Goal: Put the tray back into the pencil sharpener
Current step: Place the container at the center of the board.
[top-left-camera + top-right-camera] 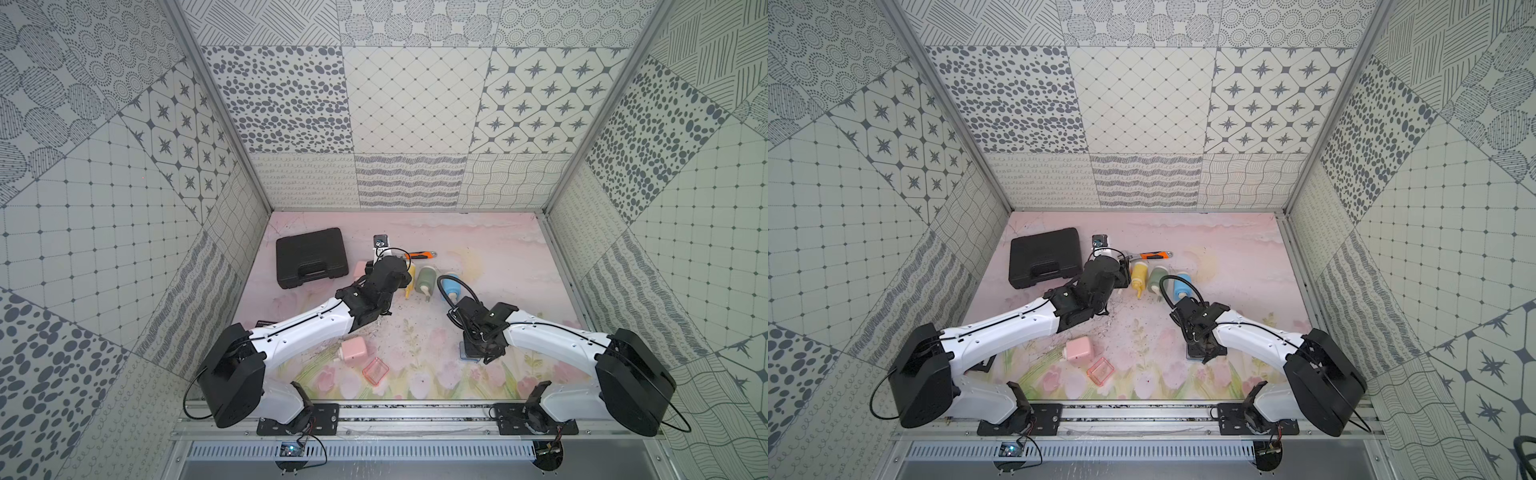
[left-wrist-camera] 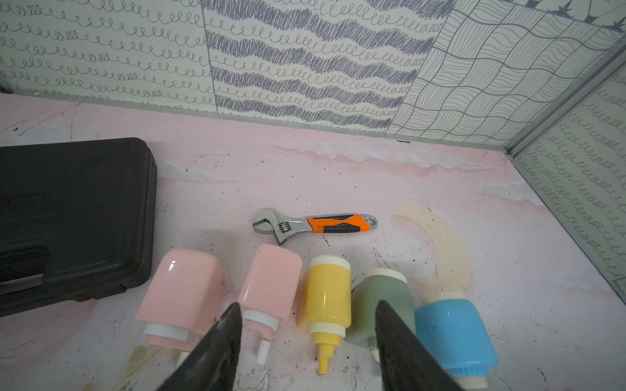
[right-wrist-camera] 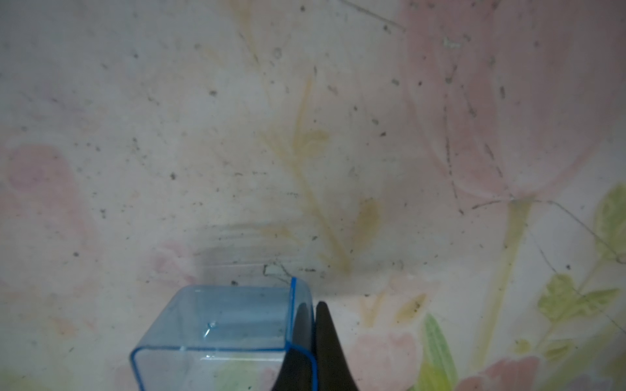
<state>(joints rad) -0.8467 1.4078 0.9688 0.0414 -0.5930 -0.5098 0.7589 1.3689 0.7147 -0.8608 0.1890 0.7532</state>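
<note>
right claw [image 3: 313, 308] clamped on blue tray [image 3: 220, 321] wall, low and right of centre in both top views; left claw [image 2: 309, 304] part open, empty, over yellow sharpener [image 2: 327, 291] mid-frame

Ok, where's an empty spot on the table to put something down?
Bare room lies between the blue sharpener and the right-hand wall, and along the back wall behind the wrench. The middle, between the pink tray and the blue tray, is open too. It is crowded beside the black case, where the sharpeners lie in a row.
</note>
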